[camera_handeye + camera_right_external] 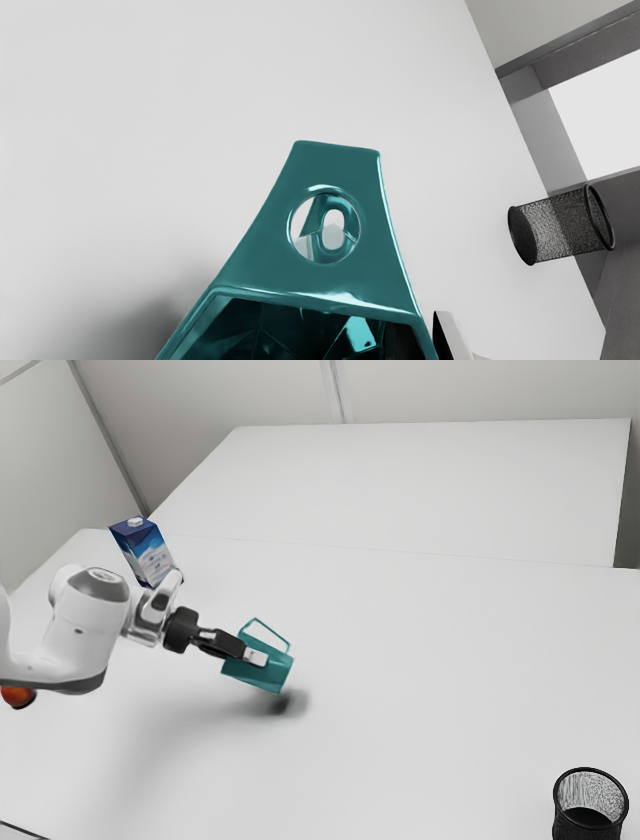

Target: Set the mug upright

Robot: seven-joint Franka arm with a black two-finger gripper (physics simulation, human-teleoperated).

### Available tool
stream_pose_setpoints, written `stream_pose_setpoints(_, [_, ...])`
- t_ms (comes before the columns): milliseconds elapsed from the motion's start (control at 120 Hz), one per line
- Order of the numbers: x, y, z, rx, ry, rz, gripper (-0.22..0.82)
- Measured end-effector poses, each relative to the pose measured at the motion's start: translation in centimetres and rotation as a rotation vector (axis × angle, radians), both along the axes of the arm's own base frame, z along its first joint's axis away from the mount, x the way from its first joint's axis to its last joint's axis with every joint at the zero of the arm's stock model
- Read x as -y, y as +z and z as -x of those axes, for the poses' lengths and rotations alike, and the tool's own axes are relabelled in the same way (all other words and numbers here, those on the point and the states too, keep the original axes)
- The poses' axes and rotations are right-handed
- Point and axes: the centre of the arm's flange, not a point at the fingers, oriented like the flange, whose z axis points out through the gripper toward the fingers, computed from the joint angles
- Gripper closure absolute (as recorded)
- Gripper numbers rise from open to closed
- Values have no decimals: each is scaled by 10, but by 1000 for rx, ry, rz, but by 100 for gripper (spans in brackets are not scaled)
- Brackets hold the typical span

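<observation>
Teal mug (262,677) tilted, pinched by gripper (257,657) | mug's contents unclear | mesh bin (562,226) upright

Pale walls (480,390), white tabletop (450,680) and black mesh cup (565,225) suggest an office.

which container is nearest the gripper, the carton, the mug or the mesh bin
The teal mug, tilted at the gripper; the blue carton and black mesh bin stand farther off.

You have the carton (147,555) behind the arm (88,628) on the exterior view's left, a round item (17,697) nearer the left edge, the pen cup (590,795) front right, and the mug (258,672) between carton and pen cup.
</observation>
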Motion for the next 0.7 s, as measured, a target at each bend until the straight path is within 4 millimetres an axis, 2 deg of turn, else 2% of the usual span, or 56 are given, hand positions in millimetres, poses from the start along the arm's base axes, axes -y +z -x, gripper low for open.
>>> stream_pose_setpoints(183, [-7, 26, -11, -31, -122, -200, 77])
stream_pose_setpoints(342, [-4, 57, -25, -51, -193, -368, 77])
stream_pose_setpoints(433, [5, 72, -30, -76, -227, -467, 77])
stream_pose_setpoints(700, [20, 81, -32, -184, -210, -703, 77])
